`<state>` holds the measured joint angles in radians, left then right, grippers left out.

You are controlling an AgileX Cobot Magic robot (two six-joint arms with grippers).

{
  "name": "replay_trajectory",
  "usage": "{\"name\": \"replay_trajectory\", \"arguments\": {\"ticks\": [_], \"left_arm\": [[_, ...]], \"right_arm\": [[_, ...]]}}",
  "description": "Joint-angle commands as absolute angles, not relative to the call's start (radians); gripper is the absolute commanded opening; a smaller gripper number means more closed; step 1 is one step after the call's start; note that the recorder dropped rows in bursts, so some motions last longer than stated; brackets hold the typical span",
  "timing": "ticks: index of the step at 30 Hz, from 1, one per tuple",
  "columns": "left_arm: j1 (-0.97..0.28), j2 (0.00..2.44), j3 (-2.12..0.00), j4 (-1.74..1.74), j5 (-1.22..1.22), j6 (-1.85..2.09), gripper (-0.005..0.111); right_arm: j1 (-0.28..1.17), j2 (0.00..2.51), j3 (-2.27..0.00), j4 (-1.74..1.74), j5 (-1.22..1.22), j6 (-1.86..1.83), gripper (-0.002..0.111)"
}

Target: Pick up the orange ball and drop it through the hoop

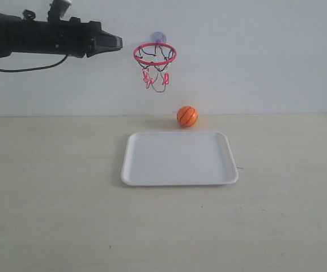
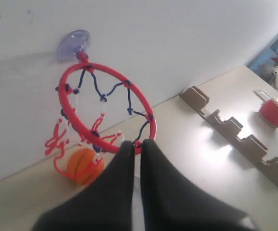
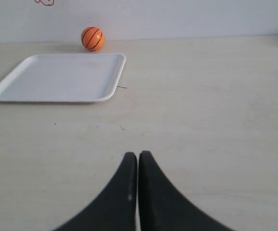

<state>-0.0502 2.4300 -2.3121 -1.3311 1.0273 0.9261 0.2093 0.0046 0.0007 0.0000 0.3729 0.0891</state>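
The orange ball [image 1: 187, 116] rests on the table by the back wall, just behind the white tray [image 1: 135, 170] and below the hoop [image 1: 154, 54], apart from both grippers. The hoop's red ring [image 2: 129, 91] hangs from a clear suction cup [image 2: 73, 42] on the wall, net dangling. My left gripper [image 1: 118, 42] is held high, level with the ring and just left of it, shut and empty; its fingertips [image 2: 129, 144] show near the ring's rim, the ball [image 2: 84, 166] beneath. My right gripper [image 3: 138, 155] is shut and empty over bare table, far from the ball [image 3: 92, 38].
The white tray [image 3: 105, 91] lies flat mid-table with nothing in it. A notched cardboard strip [image 2: 235, 130] and a red round object [image 2: 275, 111] lie far off in the left wrist view. The pale wall stands right behind the hoop.
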Motion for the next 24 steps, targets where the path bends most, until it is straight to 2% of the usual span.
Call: {"name": "replay_trajectory", "arguments": {"ticks": [1,7,19,24], "left_arm": [[-0.021,2.387,-2.282,-1.340,1.150,0.891,0.004],[-0.021,2.230,-2.037,-1.308,1.221,0.891,0.004],[-0.024,1.736,-0.904,-1.744,1.221,1.277,0.004],[-0.024,1.573,-0.596,-1.744,1.221,1.315,0.004]], "right_arm": [[0.209,0.000,0.000,-0.009,0.368,0.088,0.000],[0.209,0.000,0.000,-0.009,0.368,0.088,0.000],[0.209,0.000,0.000,-0.009,0.364,0.088,0.000],[0.209,0.000,0.000,-0.009,0.366,0.088,0.000]]}}
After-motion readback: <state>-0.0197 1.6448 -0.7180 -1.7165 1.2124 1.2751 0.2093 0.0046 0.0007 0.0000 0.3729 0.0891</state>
